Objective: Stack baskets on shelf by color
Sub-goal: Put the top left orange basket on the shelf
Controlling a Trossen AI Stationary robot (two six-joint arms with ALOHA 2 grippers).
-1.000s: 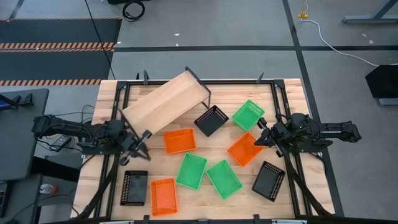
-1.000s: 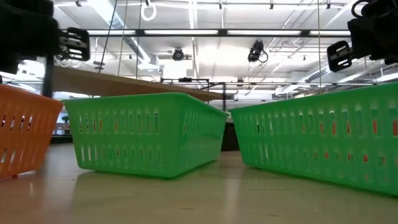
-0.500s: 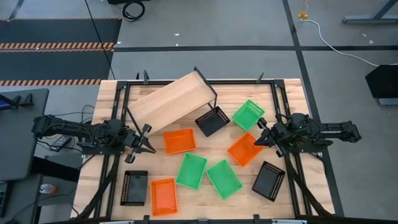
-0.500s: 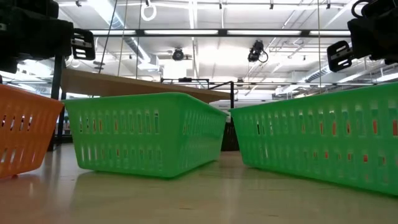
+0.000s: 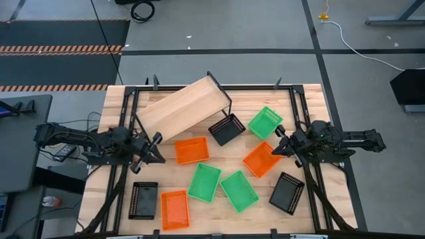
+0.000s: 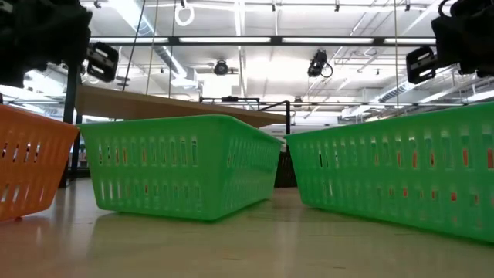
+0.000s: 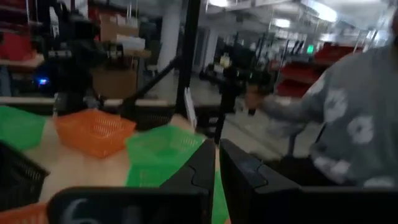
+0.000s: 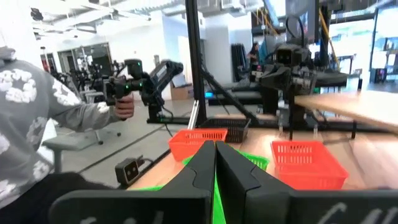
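Baskets lie scattered and none is stacked. Going left to right in the high view: the left gripper (image 5: 154, 147) hangs clenched and empty just off the near-left end of the shelf (image 5: 180, 109), and its wrist view shows the 2 fingers (image 7: 200, 168) nearly pressed together with nothing between. Over the last second this gripper has moved up a little, and the shelf, which sat skewed and closer to it, has swung slightly so its far leg now stands past the black basket (image 5: 226, 128); it still lies at an angle across the table's back-left. Below it sit a black basket (image 5: 143, 200) and an orange basket (image 5: 174, 209); another orange basket (image 5: 192, 150) lies just beside the shelf. In the middle are 2 green baskets (image 5: 204, 182) side by side. Further right come a third green basket (image 5: 265, 123), an orange basket (image 5: 261, 159) and a black basket (image 5: 287, 192). The right gripper (image 5: 281, 143) hovers clenched over the orange one, unmoved. My read: the shelf was nudged for position, and stacking has not begun.
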